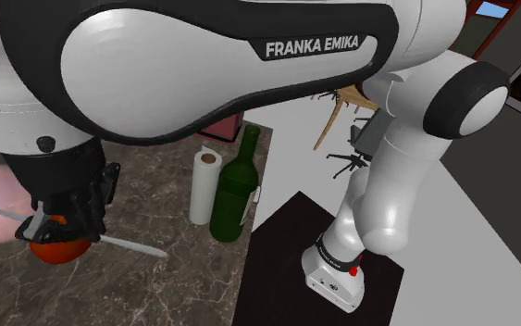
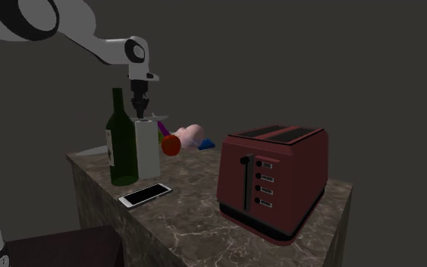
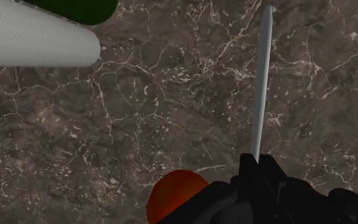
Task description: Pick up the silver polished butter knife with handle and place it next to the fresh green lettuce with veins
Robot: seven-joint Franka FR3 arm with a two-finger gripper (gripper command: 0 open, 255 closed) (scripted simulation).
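Observation:
My black gripper hangs above the dark marble counter, shut on a thin silver butter knife. The knife lies level, sticking out on both sides of the fingers. In the wrist view its long pale blade runs straight out from the gripper, whose fingers clasp its near end. A red tomato sits on the counter just below the hand and peeks out beside the fingers as a tomato in the wrist view. From the second exterior view the gripper hovers behind the bottle with the knife held crosswise.
A green wine bottle and a white paper roll stand close beside the hand. A pink object and a blue one lie beyond the tomato. A phone and a red toaster sit nearer the counter's front.

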